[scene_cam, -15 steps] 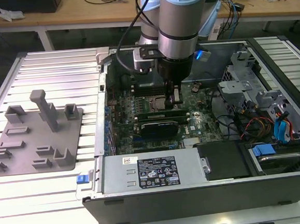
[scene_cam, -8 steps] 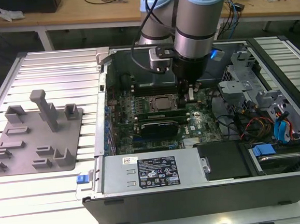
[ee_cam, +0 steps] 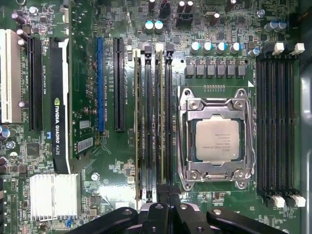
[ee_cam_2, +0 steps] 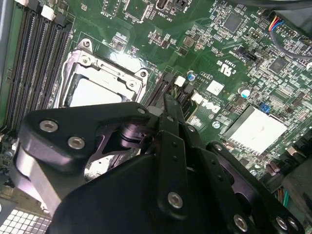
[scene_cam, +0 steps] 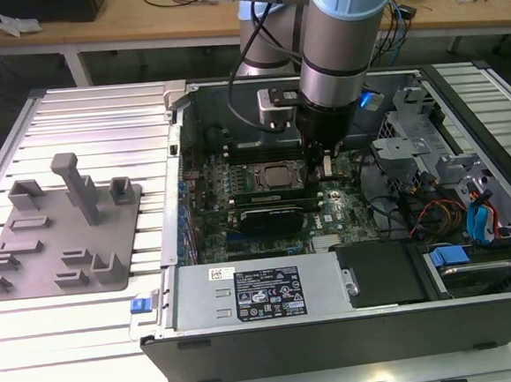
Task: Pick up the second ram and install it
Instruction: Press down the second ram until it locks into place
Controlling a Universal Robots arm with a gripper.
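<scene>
Green motherboard (ee_cam: 122, 161), claw (ee_cam: 163, 195) above slots (ee_cam: 153, 122), processor socket (ee_cam: 218, 139) beside

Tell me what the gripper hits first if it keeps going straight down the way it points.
Probably the memory slots beside the CPU socket: the gripper points down at them. Depth is unclear.

Arm (scene_cam: 340, 34) points straight down, jaws pressed together.
</scene>
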